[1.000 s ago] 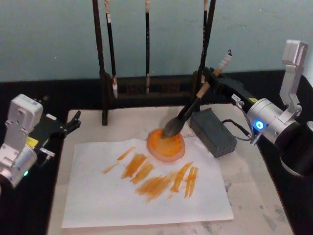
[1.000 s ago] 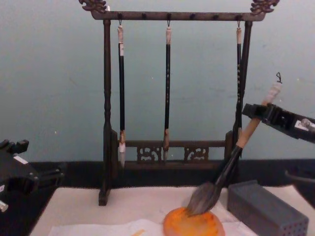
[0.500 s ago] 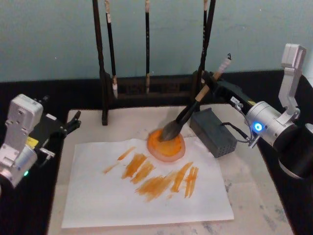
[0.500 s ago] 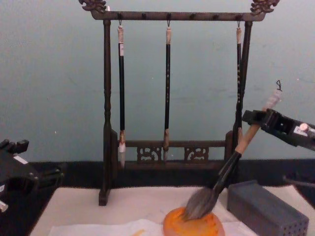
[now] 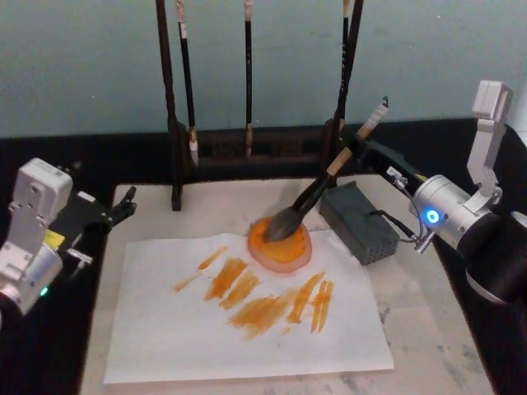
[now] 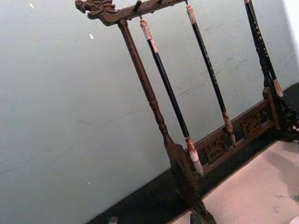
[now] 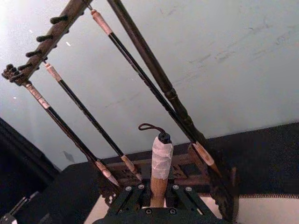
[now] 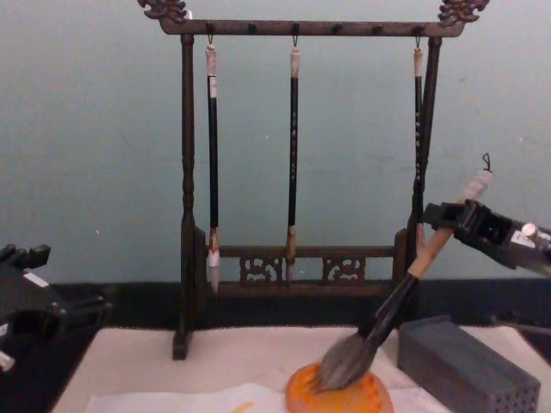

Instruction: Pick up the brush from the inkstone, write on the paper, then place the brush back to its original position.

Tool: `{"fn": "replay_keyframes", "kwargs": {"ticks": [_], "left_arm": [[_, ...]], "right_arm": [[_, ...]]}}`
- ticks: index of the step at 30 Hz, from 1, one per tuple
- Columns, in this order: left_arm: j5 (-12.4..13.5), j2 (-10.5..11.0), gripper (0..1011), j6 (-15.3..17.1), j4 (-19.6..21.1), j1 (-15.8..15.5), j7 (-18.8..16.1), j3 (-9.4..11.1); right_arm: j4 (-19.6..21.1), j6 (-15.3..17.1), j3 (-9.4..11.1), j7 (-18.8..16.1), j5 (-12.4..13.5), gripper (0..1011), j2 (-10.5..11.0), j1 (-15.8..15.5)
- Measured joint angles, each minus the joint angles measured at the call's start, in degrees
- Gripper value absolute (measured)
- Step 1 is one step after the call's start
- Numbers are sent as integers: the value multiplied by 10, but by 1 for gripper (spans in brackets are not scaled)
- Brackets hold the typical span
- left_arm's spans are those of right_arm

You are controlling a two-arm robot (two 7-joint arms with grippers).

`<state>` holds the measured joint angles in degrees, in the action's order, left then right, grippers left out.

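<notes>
Likely the put-back step: right gripper (image 5: 352, 151), clamped on the brush (image 5: 317, 190), rests its bristles on the inkstone (image 5: 284, 255) at 1 o'clock on the paper (image 5: 247, 337). Next: lay it down, release. Left gripper (image 5: 115, 210) parked at 9 o'clock.

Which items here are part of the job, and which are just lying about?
Job: brush, held by right gripper, bristles on inkstone; paper.
Lying about: rack, three thin brushes, grey block. Left gripper parked left of the paper.
</notes>
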<state>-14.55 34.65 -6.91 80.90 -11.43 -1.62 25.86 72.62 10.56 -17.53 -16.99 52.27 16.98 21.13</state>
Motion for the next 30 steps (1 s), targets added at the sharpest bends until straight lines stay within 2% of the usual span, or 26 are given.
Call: {"fn": "replay_keyframes", "kwargs": {"ticks": [7, 30], "left_arm": [[0, 0, 1001, 0, 0, 0, 0, 0], [0, 0, 1001, 0, 0, 0, 0, 0]], "right_arm": [[-3, 4, -5, 5, 17, 161, 3, -1], [-18, -3, -20, 14, 48, 161, 13, 3]]}}
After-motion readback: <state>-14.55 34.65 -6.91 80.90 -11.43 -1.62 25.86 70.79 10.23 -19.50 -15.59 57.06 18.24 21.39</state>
